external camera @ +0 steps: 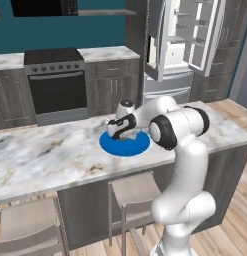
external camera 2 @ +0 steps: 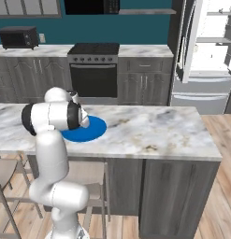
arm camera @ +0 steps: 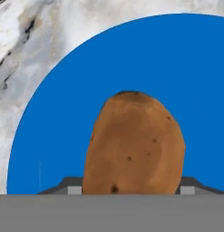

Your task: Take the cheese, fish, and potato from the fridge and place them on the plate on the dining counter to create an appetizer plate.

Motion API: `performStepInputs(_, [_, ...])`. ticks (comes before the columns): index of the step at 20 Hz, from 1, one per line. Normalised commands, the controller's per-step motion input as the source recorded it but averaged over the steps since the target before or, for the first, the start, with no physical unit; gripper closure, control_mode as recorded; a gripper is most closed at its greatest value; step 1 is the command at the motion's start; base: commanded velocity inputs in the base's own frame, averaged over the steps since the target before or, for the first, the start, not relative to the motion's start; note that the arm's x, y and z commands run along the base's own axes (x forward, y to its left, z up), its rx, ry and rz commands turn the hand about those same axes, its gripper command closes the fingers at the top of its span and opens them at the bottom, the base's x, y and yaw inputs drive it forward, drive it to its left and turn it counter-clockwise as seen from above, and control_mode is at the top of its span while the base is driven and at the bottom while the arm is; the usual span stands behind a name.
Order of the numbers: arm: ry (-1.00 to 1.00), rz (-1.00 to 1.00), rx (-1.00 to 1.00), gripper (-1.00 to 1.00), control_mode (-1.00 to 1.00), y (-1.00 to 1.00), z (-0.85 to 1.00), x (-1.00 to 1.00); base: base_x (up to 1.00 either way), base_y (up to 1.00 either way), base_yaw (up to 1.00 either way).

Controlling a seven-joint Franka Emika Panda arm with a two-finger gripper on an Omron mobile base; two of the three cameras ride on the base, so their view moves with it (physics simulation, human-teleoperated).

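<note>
A brown speckled potato [arm camera: 133,145] sits between my gripper's [arm camera: 131,188] two dark fingertips, which press on its sides. It hangs just over the blue plate [arm camera: 63,113]. The plate [external camera: 137,146] lies on the marble dining counter [external camera: 45,155], and my gripper [external camera: 117,134] points down at its left part. From the right side the arm covers part of the plate [external camera 2: 91,130]. The fridge [external camera: 180,40] stands at the back with its doors open. The cheese and fish are out of view.
A black stove [external camera: 55,80] with marble-topped cabinets lines the back wall. Stools [external camera: 135,192] stand under the counter's near edge. A microwave [external camera 2: 18,37] sits on the back counter at the left. The counter top [external camera 2: 149,126] stretches to the plate's right.
</note>
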Motion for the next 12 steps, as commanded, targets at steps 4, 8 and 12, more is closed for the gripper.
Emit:
performStepInputs(4, [0.09, 0.0, 0.0, -1.0, -1.0, 0.07, -0.36, 0.36, 0.0, 0.0, 0.0])
performStepInputs(8, [0.03, -0.05, 0.0, -1.0, -1.0, -0.02, 0.01, -0.19, 0.0, 0.0, 0.0])
performStepInputs(12, [0.0, -0.09, 0.0, -1.0, -1.0, -0.18, 0.29, -0.61, 0.0, 0.0, 0.0])
